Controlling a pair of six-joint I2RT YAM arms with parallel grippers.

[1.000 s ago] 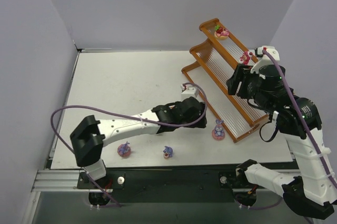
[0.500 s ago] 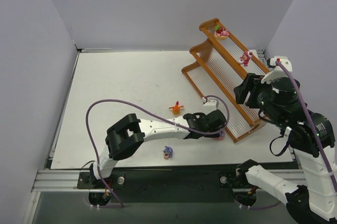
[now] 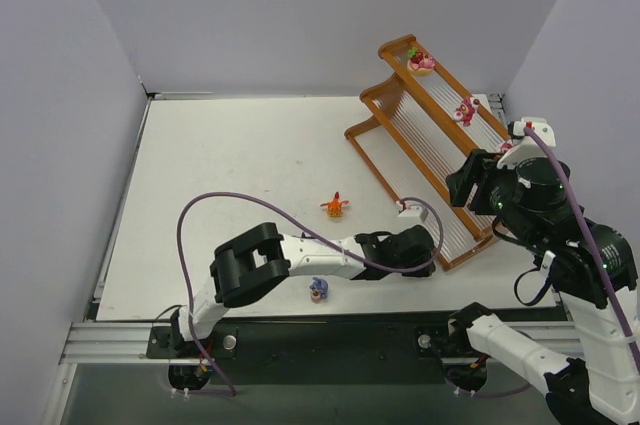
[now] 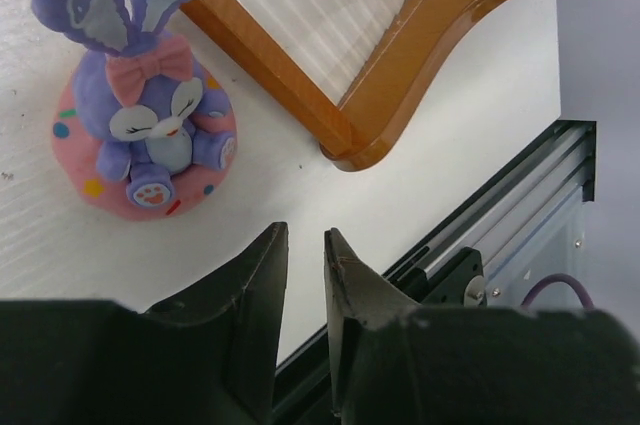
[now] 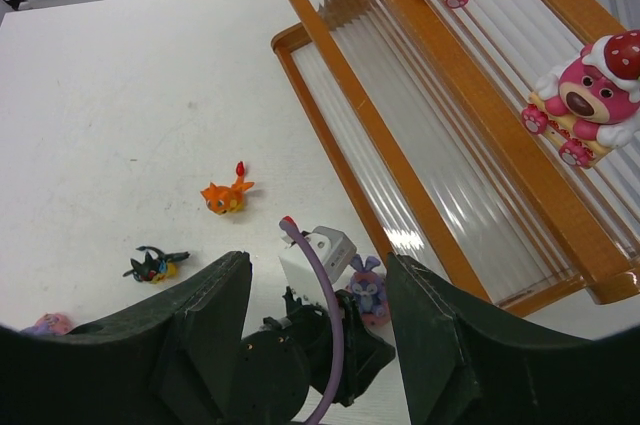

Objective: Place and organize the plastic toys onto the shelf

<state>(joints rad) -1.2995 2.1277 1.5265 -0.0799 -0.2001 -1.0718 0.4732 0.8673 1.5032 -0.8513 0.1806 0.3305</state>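
The left tool (image 4: 303, 245) is closed, its two tips pressed almost together with only a thin slit between them and nothing caught in it. The purple bunny (image 4: 140, 115) is not in that slit. Seen from the left wrist, it stands off to the left of the tips and a little ahead of them, upright on its round pink base, ears pointing away from the tool. So the coming grasp turns on a sideways offset. As I judge it, the tool needs to open and shift left before the tips can straddle the toy.

The bunny sits on the bench (image 4: 470, 95) just beside the front rim of the shelf (image 4: 400, 75), near the bottom tier's rounded corner. It may be touching the rim, though the angle does not settle it. That rim leaves little room on the far side of the toy.

The left arm is plainly the nearer one. The right tool (image 5: 315, 260) hangs open and empty high above, looking down on the shelf.

I can read no brand, label or writing on anything here.
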